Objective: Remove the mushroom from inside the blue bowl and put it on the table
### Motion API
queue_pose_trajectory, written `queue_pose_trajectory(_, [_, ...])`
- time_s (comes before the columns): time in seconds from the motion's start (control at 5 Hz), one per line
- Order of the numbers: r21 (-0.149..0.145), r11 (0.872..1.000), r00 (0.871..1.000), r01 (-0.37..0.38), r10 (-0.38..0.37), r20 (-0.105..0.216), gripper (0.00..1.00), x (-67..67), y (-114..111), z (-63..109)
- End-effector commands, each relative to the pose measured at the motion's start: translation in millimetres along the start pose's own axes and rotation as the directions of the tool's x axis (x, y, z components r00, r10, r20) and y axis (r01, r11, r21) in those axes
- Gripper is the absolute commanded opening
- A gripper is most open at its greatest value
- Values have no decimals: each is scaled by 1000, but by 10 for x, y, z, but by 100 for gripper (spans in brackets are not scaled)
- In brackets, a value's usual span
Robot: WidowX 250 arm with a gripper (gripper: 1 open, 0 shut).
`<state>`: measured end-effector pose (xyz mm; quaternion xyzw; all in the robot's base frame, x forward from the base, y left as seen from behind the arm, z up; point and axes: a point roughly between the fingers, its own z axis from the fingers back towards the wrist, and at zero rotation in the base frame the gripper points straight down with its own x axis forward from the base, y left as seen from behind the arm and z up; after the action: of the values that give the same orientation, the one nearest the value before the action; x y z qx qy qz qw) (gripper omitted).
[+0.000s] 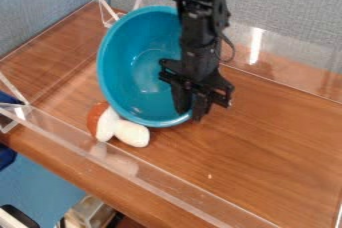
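In the single camera view, the blue bowl (pixel 144 69) stands tipped up on its edge on the desk (pixel 267 142), its hollow facing the camera and to the left, its lower rim resting on the wood. The black end effector (pixel 195 100) points straight down at the bowl's right rim, its fingers (pixel 183 94) straddling that rim and gripping it, so the bowl hangs tilted in its hold. The mushroom (pixel 115 126) lies on its side on the desk, outside the bowl, just below the bowl's lower left edge; its reddish-brown cap points left and its cream stem points right, close to the low clear acrylic wall (pixel 80 140) along the near edge. Whether the cap touches the bowl's underside cannot be told. Another clear wall (pixel 297 50) runs along the far side of the desk behind the arm.
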<state>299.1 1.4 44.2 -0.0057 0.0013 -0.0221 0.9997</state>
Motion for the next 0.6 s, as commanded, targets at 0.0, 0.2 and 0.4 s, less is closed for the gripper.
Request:
queue_pose_trajectory(0.0, [3,997,994,-80,79,71,0,-6,141,209])
queue_pose_trajectory(0.2, [1,990,987,-142,141,76,0,-57,164,243])
queue_pose_trajectory(0.4, [-2,979,976,-203,202,77,0,-110,182,259])
